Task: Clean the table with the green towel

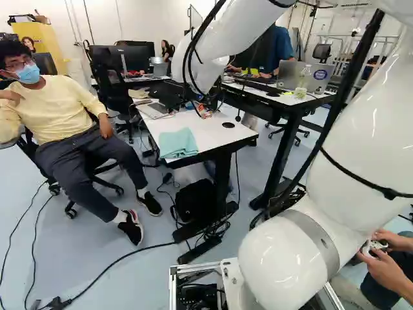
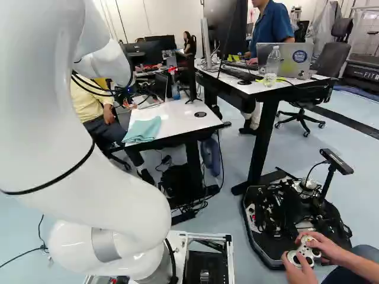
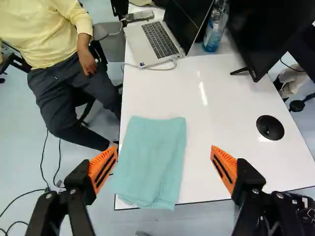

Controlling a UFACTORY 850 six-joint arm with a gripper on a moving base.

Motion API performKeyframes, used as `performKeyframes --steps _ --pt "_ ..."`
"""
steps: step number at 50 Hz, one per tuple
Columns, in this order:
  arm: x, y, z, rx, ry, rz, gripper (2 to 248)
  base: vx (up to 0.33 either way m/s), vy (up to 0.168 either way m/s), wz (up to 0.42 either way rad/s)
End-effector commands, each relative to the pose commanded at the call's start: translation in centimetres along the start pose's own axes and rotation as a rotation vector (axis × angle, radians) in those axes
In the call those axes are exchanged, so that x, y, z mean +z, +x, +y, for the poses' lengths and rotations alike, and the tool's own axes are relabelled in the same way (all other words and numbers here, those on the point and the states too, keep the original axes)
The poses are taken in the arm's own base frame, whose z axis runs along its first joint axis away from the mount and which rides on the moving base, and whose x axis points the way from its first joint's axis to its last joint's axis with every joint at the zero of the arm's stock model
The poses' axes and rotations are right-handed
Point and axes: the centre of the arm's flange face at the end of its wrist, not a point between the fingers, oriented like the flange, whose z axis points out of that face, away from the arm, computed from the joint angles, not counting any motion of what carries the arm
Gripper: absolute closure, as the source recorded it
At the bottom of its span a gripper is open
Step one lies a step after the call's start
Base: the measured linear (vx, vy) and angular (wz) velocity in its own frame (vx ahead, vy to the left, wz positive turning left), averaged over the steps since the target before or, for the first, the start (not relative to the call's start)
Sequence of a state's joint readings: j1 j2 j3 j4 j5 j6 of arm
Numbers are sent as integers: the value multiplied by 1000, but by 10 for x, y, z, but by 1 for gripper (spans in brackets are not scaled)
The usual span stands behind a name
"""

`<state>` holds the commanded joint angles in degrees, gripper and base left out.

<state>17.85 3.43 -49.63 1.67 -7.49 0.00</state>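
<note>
1. Gripper [image 1: 204, 108]: released, its two fingers wide apart in the wrist view, with nothing grasped; both base views showed it only small among dark cables.
2. Green towel [image 3: 152, 160]: folded, on the table [image 3: 221, 108] at its near corner. The wrist view placed it between the open fingers, closer to one of them, and showed its folds and outline more fully than either base view.
3. Seen from one side: the right base view included a black wheeled platform [image 2: 284, 222], outside the left base view; the wrist view resolved the laptop [image 3: 157, 42] and its keyboard.
4. Edges: the towel lapped slightly over the table's near edge and reached the adjoining side edge. White surface extended from the towel to the round black cap [image 3: 270, 127] and toward the laptop.
5. Obstacles on top: the laptop stood beyond the towel, a loose cable [image 3: 170, 66] beside it; a bottle [image 3: 212, 29] and a monitor [image 3: 261, 34] stood past the cap, along the far part.
6. Surroundings: a seated person [image 1: 58, 116] was close beside the towel's side of the table, knees toward it. A black bag [image 1: 195, 200] lay below, near the table leg [image 1: 222, 177], and a cable [image 1: 110, 266] crossed the floor toward it.
</note>
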Motion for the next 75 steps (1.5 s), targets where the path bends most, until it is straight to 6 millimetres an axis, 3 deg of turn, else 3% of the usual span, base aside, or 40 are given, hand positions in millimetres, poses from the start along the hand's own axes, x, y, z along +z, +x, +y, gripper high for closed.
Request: performKeyframes --steps 34,75 --pt "9 -61 35 42 -59 108 3 0 0 0" --pt "3 -178 77 100 -168 291 3 0 0 0"
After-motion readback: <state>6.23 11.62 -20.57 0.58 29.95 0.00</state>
